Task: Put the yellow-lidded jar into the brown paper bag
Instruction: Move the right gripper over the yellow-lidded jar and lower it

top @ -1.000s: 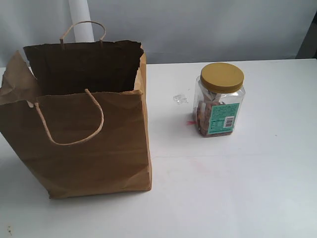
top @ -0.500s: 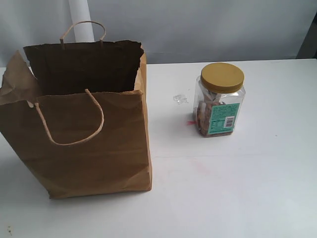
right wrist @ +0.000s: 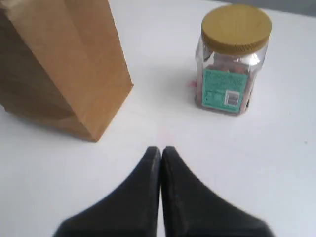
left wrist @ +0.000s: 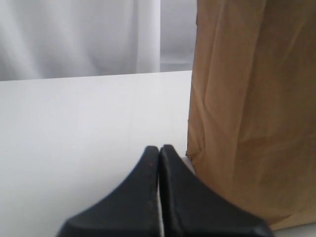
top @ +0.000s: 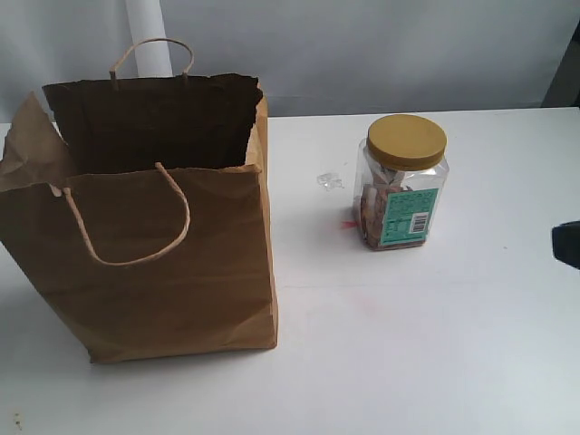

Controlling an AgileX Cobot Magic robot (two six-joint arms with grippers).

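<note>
Jar position: the yellow-lidded jar (top: 403, 186) stood upright on the white table (top: 435, 353), outside the brown paper bag (top: 163, 263) and apart from it, on the right side of the exterior view.
Jar condition: the lid (top: 407, 140) was on. The teal label (top: 408, 216) with its barcode faced the exterior camera. The contents were brownish.
Table marks: a small clear scrap (top: 329, 181) lay between jar and bag. A faint red smear (top: 349, 224) sat just beside the jar's base.
Bag condition: upright, with the mouth open and the interior dark. The near cord handle (top: 136, 258) hung down over the front face, and the far handle (top: 152, 43) stood above the rear rim.
Right gripper (right wrist: 161, 149): fingers pressed together with nothing between them, held over bare table. The jar (right wrist: 232, 59) lay ahead of it, well apart, and the bag (right wrist: 64, 64) lay off to one side.
Left gripper (left wrist: 159, 148): fingers closed against each other and empty, low over the table near the bag's (left wrist: 252, 108) side wall. It was not in contact with the bag.
Dark shape (top: 567, 244): visible at the right edge of the exterior view. It was part of the right arm.
</note>
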